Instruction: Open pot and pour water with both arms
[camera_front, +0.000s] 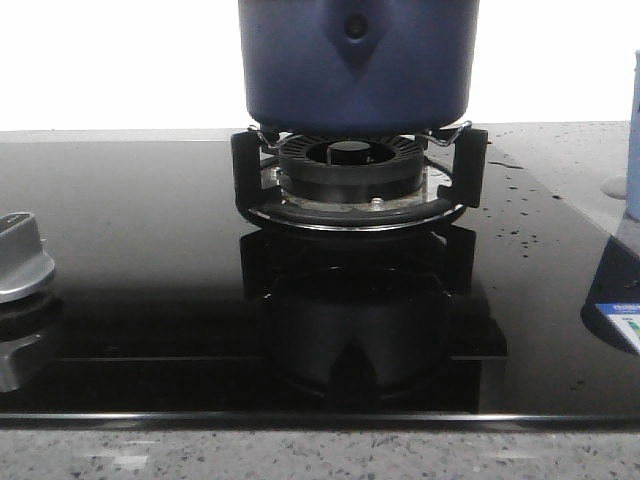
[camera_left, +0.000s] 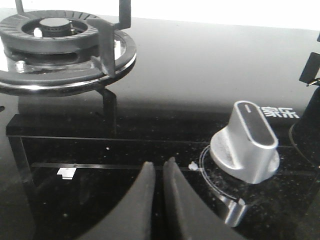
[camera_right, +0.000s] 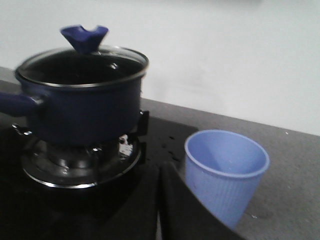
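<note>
At the far left, near the front edge of the black glass stove (camera_front: 130, 260), sits a silver knob (camera_front: 22, 258). My left gripper (camera_left: 156, 172) hangs just above the glass beside that knob (camera_left: 246, 142), its two dark fingers (camera_left: 142, 197) pressed together with nothing between them. Close by it is a bare burner (camera_left: 55, 42) with its ring and prongs.

In the middle, farther back, the pot (camera_front: 357, 62) stands on a second burner (camera_front: 352, 172), its long handle pointing at me. The glass lid (camera_right: 82, 62) with its blue handle (camera_right: 84, 38) is on the pot.

My right gripper (camera_right: 159, 175) is also closed and empty, off to the right of the pot (camera_right: 82, 102). To the right a pale blue cup (camera_right: 226, 172) stands upright on the grey tabletop (camera_right: 295, 165), just off the stove's edge.
</note>
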